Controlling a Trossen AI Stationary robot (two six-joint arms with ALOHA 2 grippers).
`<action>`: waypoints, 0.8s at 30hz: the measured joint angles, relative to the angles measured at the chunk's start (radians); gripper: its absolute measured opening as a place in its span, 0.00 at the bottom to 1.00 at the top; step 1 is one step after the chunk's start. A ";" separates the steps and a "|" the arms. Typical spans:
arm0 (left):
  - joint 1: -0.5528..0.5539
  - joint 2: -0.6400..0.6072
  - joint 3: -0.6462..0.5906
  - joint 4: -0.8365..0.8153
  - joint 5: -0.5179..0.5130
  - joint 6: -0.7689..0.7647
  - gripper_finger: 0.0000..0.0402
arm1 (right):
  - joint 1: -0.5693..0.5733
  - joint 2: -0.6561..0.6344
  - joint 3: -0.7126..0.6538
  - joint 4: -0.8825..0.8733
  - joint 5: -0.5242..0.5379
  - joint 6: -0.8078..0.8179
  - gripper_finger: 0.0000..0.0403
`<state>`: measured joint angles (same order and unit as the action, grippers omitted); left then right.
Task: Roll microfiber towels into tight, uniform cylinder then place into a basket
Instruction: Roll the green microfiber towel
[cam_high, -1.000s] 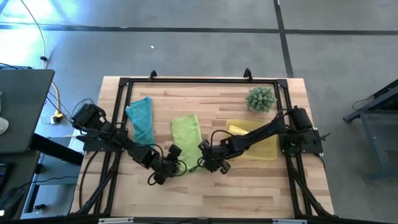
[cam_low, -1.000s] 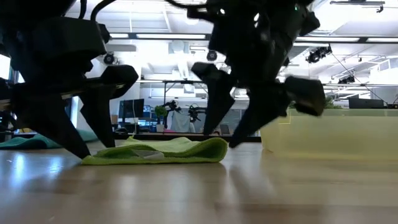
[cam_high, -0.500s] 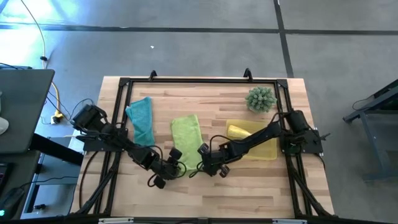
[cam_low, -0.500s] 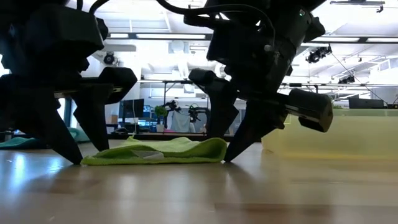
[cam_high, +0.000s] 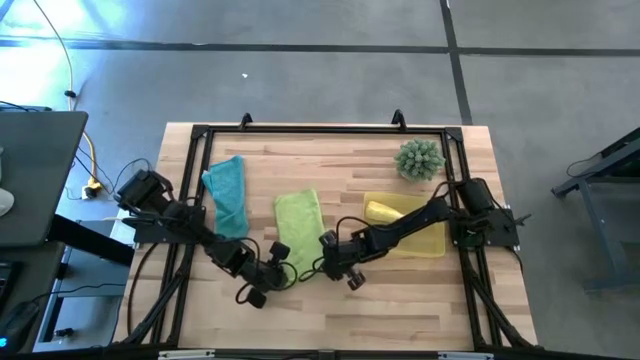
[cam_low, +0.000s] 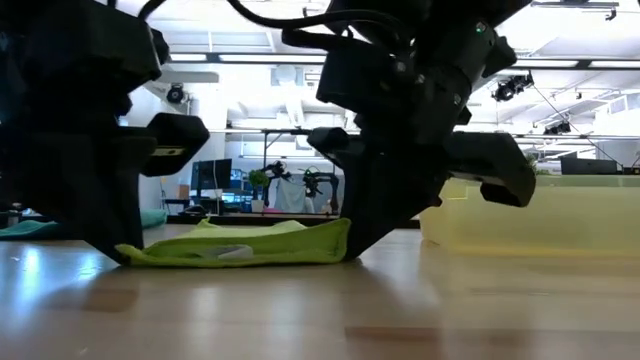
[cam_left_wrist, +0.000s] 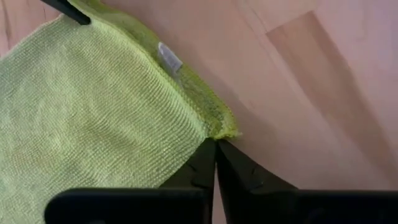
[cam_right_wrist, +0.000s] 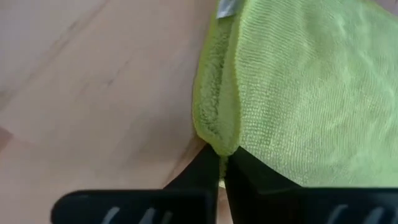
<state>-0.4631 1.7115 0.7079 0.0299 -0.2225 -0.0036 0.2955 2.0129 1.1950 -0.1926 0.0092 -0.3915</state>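
On the desk in front of you, three towels lie in a rough row. The left towel sits toward the left side, the middle towel near the centre, and the third towel lies inside the basket on the right. Behind the basket, toward the far edge, stands the plant. Your left hand is at the near left corner of the middle towel, pinched onto it, and your right hand is at its near right corner, pinched likewise. Both arms reach in from the sides, meeting at that towel's near edge.
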 joint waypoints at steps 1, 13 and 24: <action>-0.008 -0.003 -0.001 0.000 -0.008 -0.016 0.01 | -0.001 -0.002 -0.001 0.006 -0.008 0.022 0.02; -0.077 -0.029 -0.001 0.019 -0.132 -0.347 0.00 | -0.015 -0.050 -0.002 0.081 -0.123 0.234 0.00; -0.096 -0.030 0.000 -0.016 -0.169 -0.725 0.00 | -0.028 -0.052 -0.002 0.053 -0.178 0.525 0.00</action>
<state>-0.5587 1.6817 0.7074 0.0140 -0.3919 -0.7288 0.2675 1.9614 1.1927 -0.1398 -0.1693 0.1331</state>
